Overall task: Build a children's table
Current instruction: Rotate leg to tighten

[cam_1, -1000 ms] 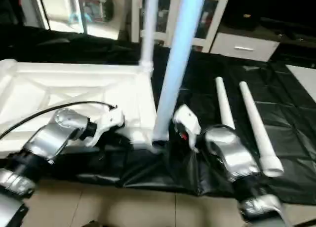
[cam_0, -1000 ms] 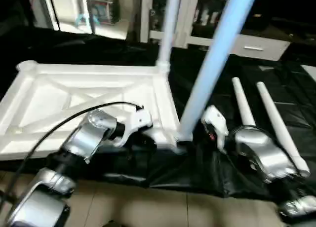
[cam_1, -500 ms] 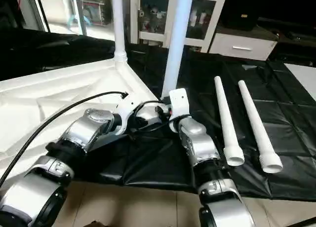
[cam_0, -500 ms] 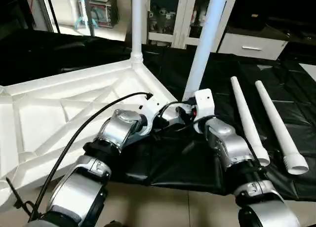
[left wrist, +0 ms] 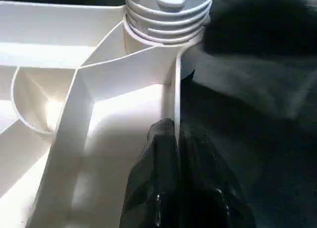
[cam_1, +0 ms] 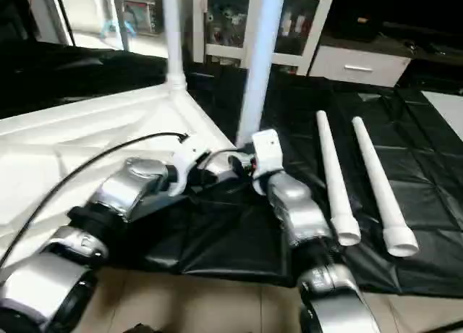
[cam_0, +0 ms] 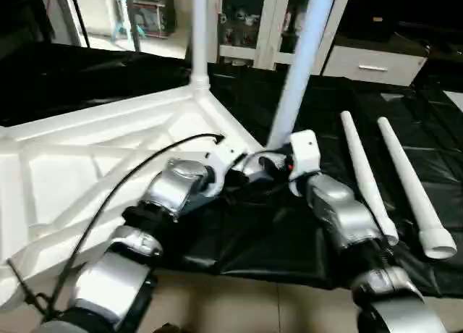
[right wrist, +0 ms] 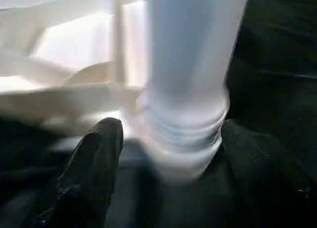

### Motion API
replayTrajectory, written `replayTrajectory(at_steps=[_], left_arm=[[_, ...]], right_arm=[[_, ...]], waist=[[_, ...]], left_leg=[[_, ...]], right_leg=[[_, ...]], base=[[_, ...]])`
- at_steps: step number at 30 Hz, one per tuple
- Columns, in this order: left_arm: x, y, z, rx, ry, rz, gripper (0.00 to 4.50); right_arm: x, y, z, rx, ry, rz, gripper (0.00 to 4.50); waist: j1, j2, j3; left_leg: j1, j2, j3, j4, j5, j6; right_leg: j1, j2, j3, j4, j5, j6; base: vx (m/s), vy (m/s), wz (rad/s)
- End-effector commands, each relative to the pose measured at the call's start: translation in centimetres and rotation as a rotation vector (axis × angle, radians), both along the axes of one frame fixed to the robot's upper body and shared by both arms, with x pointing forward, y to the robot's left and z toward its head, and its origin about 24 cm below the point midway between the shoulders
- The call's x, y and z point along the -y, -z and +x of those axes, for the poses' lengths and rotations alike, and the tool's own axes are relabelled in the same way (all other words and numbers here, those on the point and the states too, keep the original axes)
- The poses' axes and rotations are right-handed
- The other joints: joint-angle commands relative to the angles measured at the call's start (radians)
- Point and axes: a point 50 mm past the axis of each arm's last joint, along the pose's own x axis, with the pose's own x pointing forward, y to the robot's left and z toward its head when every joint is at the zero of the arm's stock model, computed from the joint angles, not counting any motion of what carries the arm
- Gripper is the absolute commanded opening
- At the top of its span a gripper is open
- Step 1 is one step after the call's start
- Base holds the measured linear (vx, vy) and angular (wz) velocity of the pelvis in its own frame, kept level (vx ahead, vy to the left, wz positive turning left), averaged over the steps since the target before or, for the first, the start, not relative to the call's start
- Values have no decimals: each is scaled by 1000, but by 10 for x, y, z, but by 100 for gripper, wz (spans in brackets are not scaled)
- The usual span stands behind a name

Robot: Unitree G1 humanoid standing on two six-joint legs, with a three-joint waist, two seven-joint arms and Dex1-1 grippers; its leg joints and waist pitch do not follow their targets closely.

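White plastic top [cam_0: 87, 166] lies upside down on a black sheet [cam_0: 434, 130] that covers the counter, ribbed side up, turned so one corner points at the robot. Two legs already stand in corner sockets: one at the far corner [cam_0: 199, 29], and one at the near corner [cam_0: 296, 65], right by both grippers. Two more legs are loose on the sheet off to the right, lying side by side, one [cam_0: 365, 177] just left of the other [cam_0: 412, 188], wide ends toward the robot.

Left gripper [left wrist: 177, 139] has its fingers squeezed together on the top's thin edge wall, just below the threaded base of the near leg, so it's clamped on the rim. Right gripper [right wrist: 168, 139] has its two fingers spread wide, one [right wrist: 94, 158] on each side of that same leg's base. They sit beside the ribbed collar, and I can't tell if they actually touch it. Both silver forearms meet at that corner, cable [cam_0: 123, 181] looping over the left one.
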Motion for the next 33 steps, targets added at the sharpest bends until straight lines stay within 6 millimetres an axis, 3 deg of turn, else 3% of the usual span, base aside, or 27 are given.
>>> replayTrajectory(at_steps=[1, 2, 9, 10, 13, 15, 16, 19, 26, 30, 33], left_arm=[[-1, 7, -6, -15, 41, -16, 0], [-2, 7, -7, -14, 46, -16, 0], [-9, 14, -23, -65, 231, 0, 0], [-13, 16, -29, -92, 296, 13, 0], [-16, 17, -35, -114, 360, 26, 0], [-17, 15, -41, -122, 443, 23, 0], [-17, 13, -49, -147, 530, 8, 0], [-16, 8, -62, -192, 646, -22, 0], [-20, 8, -60, -191, 641, 24, 0], [-22, 6, -61, -194, 647, 27, 0], [-23, 5, -62, -198, 651, 29, 0]], right_arm=[[7, -14, 0, 35, -42, 18, 373], [9, -15, -1, 37, -44, 16, 377], [39, -27, -15, 44, -226, -34, 440], [47, -28, -24, 38, -332, -69, 447], [54, -28, -31, 24, -424, -100, 447], [58, -28, -37, 7, -481, -109, 447], [61, -28, -42, -14, -529, -109, 447], [62, -28, -46, -31, -590, -126, 447], [56, -27, -50, -50, -700, -117, 447], [52, -28, -53, -62, -773, -106, 447], [51, -27, -53, -67, -790, -112, 420]], waist=[[7, -8, -63], [8, -7, -61], [16, -7, -59], [16, -6, -60], [18, -7, -59], [21, -11, -57], [25, -8, -57], [28, -9, -56], [33, -7, -52], [35, -5, -55], [36, -7, -59]], left_leg=[[11, 63, -40, -83, -263, 8], [19, 63, -36, -80, -262, 13], [17, 65, -33, -79, -236, 34], [17, 65, -33, -78, -236, 32], [18, 68, -33, -78, -243, 34], [18, 70, -33, -80, -248, 35], [21, 72, -35, -80, -253, 31], [23, 74, -32, -81, -256, 24], [29, 73, -35, -85, -322, -8], [26, 72, -36, -84, -303, -7], [23, 72, -35, -82, -269, 2]], right_leg=[[40, -70, 42, -84, -258, -164], [32, -68, 43, -84, -247, -180], [38, -69, 44, -81, -230, -196], [37, -69, 43, -81, -231, -200], [37, -68, 42, -79, -223, -209], [37, -71, 43, -81, -241, -210], [37, -73, 43, -79, -249, -209], [33, -72, 44, -78, -257, -215], [25, -72, 45, -88, -340, -192], [29, -71, 45, -82, -288, -202], [34, -72, 45, -75, -237, -216]], base=[[0, 0, 0], [0, 0, 0], [0, 0, 0], [0, 0, 0], [0, 0, 0], [0, 0, 0], [0, 0, 0], [0, 0, 0], [0, 0, 0], [0, 0, 0], [0, 0, 0]])
